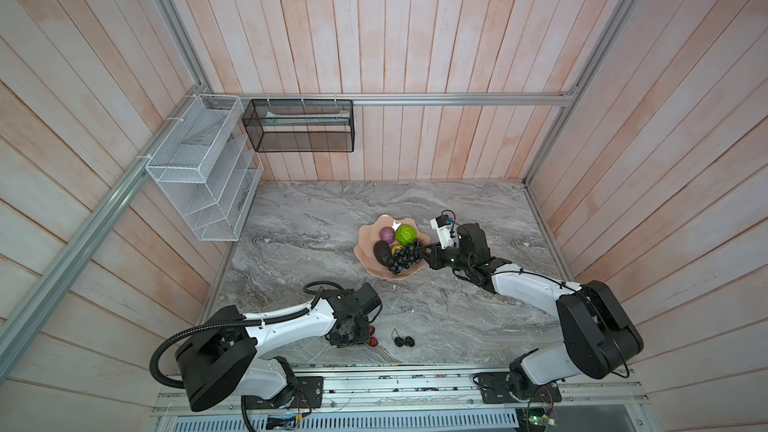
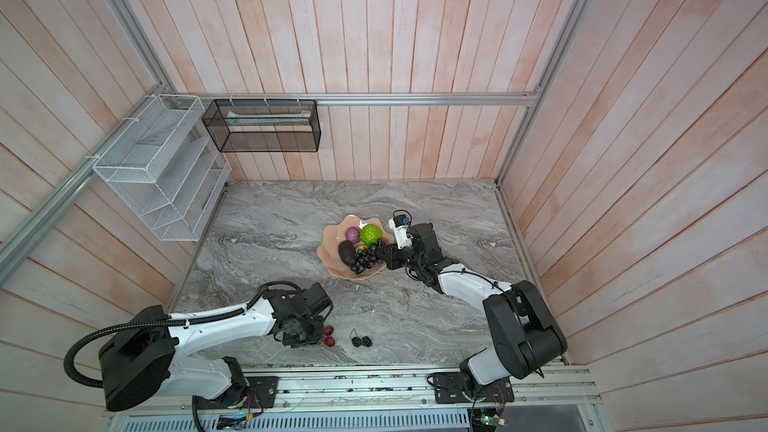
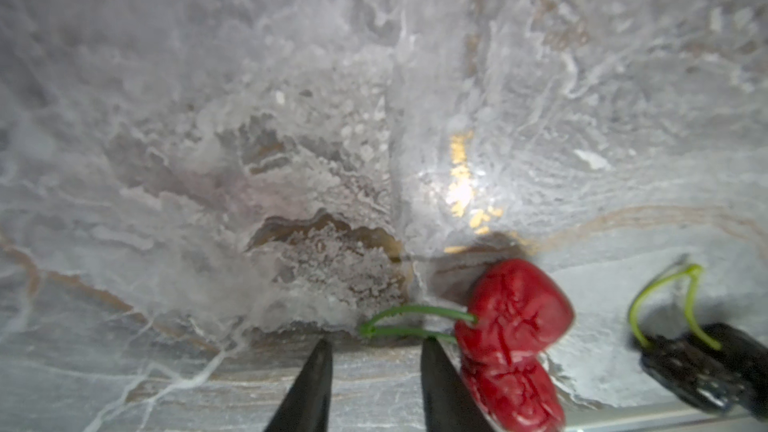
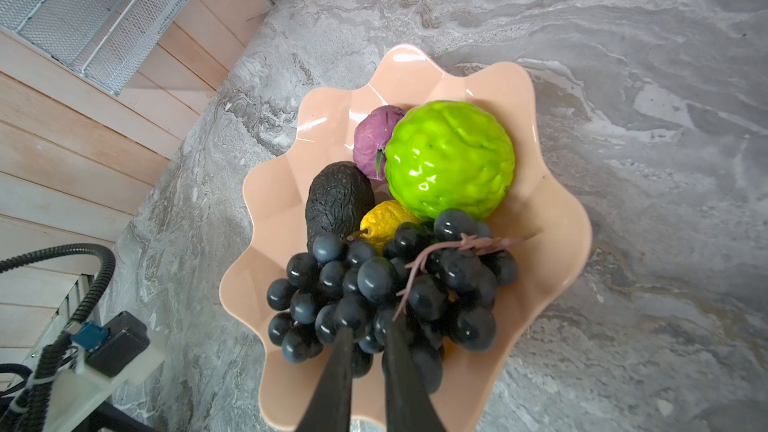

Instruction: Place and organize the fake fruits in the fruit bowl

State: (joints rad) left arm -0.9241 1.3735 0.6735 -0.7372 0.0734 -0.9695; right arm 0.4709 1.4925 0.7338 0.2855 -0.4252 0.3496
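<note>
- My left gripper point(image 3: 377, 342) sits low over the grey marble tabletop point(image 1: 311, 222), near its front edge. Its two dark fingers stand apart, with only bare marble in the gap.
- The red pair point(image 3: 515, 313) lies on the marble just beside one left finger. Its green stem point(image 3: 407, 311) loops across just ahead of the tips, and nothing is gripped.
- The black berry pair point(image 1: 404, 341) also lies on the tabletop, near the red pair on the side away from the left arm, and nothing touches it.
- The fruit bowl point(image 4: 552, 243) stands near the middle of the table, well apart from both loose pairs.
- In the bowl I see the bumpy green fruit point(image 4: 451, 160) touching the purple round one point(image 4: 370, 139). The dark avocado point(image 4: 336, 201) is beside them, and the yellow fruit point(image 4: 384, 218) is partly hidden under the others.
- The dark grape bunch point(image 4: 374, 280) lies in the bowl on the side nearest the right arm, covering part of the yellow fruit.
- My right gripper point(image 4: 368, 328) reaches over the bowl's rim with its fingertips down among the grapes. The gap between the fingers is narrow, and I cannot tell whether they pinch the bunch.
</note>
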